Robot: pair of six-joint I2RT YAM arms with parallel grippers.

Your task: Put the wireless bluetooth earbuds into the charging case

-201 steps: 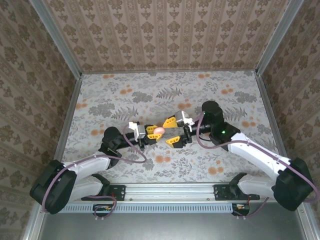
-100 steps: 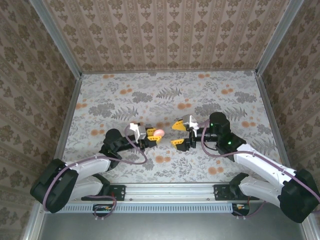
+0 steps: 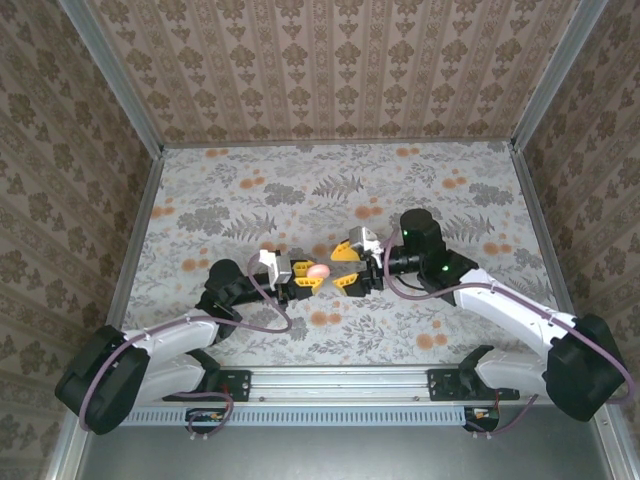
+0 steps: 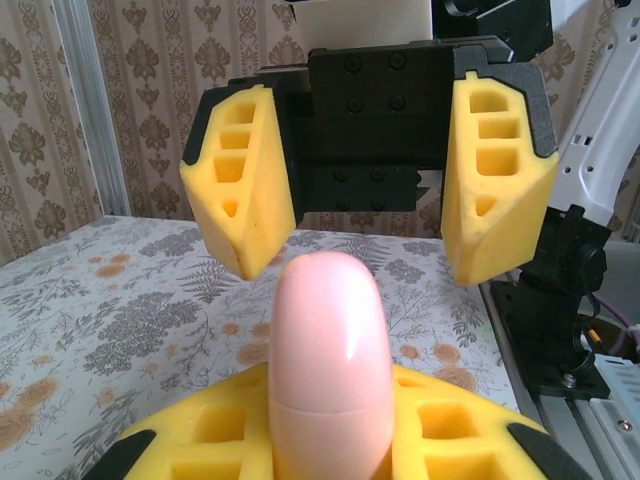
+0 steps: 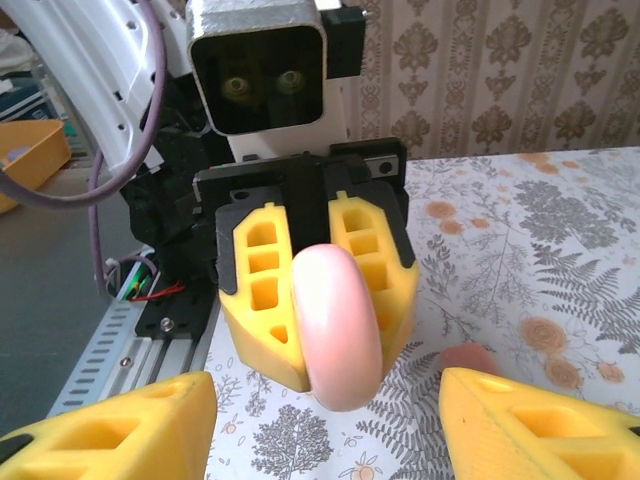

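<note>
Closer than a moment ago, my right gripper [image 3: 347, 268] faces the small coral-pink rounded plastic charging case [image 3: 318, 271], jaws apart. My left gripper [image 3: 308, 274] stays clamped on the case, which stands upright, thin edge toward my right fingers, straight ahead.

The charging case [image 3: 318, 270] is glossy pale coral pink. The jaws of the left gripper [image 3: 310, 273] and the right gripper [image 3: 342, 268] are yellow, on black mounts. The desk [image 3: 300, 190] has grey leaves and orange flowers on white. The walls [image 3: 330, 70] have a beige-brown damask pattern.
</note>
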